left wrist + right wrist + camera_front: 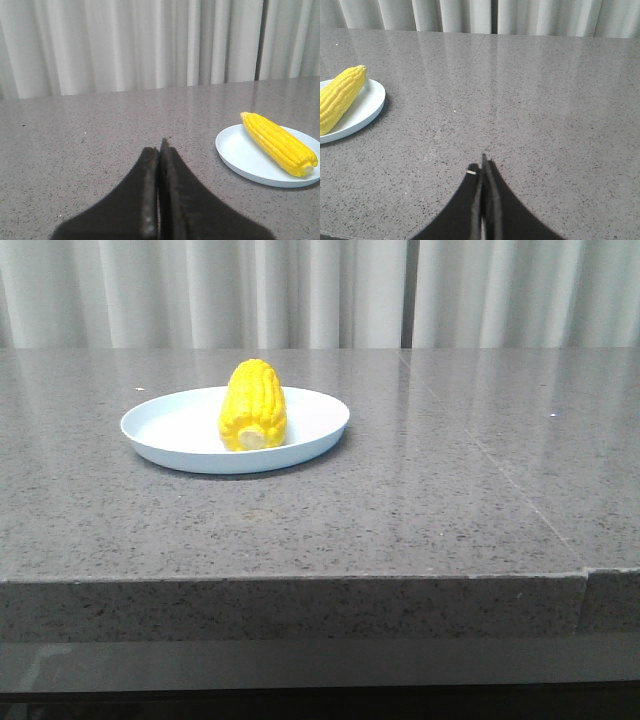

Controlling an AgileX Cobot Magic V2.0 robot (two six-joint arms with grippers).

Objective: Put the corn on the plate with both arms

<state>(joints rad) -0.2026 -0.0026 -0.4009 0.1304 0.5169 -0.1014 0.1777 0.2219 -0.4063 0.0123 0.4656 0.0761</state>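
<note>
A: Where's the corn (pixel 253 405)?

B: Lying on the plate (pixel 180 430), left of centre in the front view, pale stub end toward the camera. The plate sits well back from the table's (pixel 420 530) front edge, which runs across the lower frame.

A: Grippers?

B: Left gripper (pixel 160 150) has its fingers pressed together, holding nothing, well apart from the plate rim at the right of its view. Right gripper (pixel 483 170) likewise closed, empty, over bare stone; the plate is at the left edge.
</note>
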